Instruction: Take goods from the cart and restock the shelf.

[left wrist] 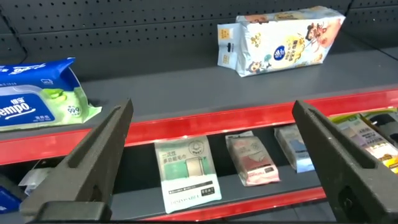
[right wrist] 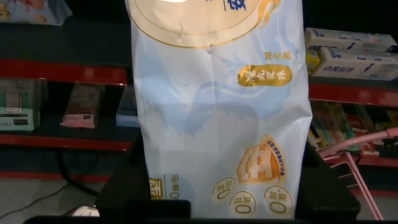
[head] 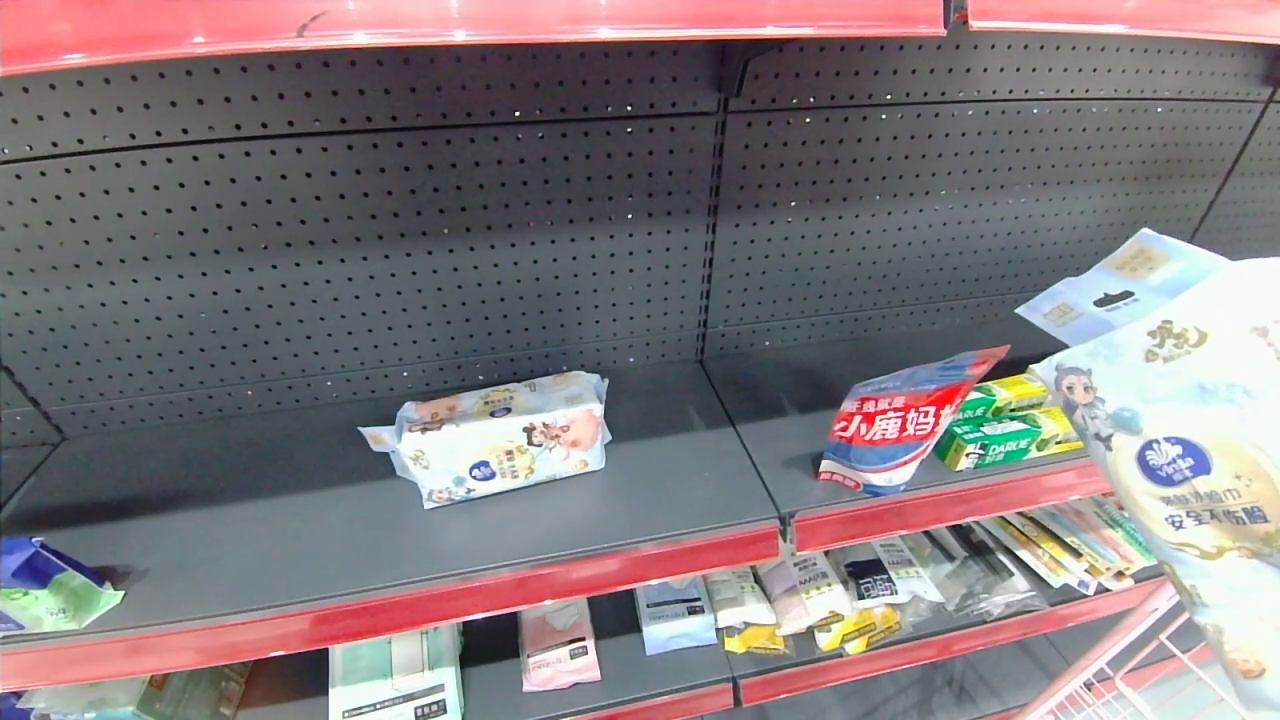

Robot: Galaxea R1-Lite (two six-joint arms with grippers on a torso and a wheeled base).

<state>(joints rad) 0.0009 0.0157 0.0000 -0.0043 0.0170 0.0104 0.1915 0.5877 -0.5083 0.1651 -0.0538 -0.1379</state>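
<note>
– On the far left of the shelf [head: 300, 530], what do I have to work around?
– You have a blue and green wet wipes pack [head: 50, 595] lying at the edge. Your left gripper [left wrist: 212, 107] hangs in front of that board, fingers spread wide with nothing between them.
– And the middle?
– 1 tissue pack [head: 505, 437] lies flat there, with bare board on both sides of it. Further right, a red pouch [head: 905, 430] stands propped just beside some green toothpaste boxes [head: 1005, 425] at the front lip.
– Where is my item?
– At the far right, held up in the air near the rim of the cart [head: 1130, 660]. It's a tall pale bag [head: 1190, 450], and your right gripper [right wrist: 217, 193] is clamped across 1 end of it, with 1 finger on each side.
– How will it behave?
– Expect it to be light and squashy: it looks like glossy film over something padded. It will probably flop beyond your grip. The film looks slick, so it could slide if you loosen at all. You needn't worry about breakage. Holding it by the end leaves the rest free to sway, so a hold nearer the middle of the body would steady it. Lay it flat on the bare board rather than standing it, since it looks too soft to stay upright.
</note>
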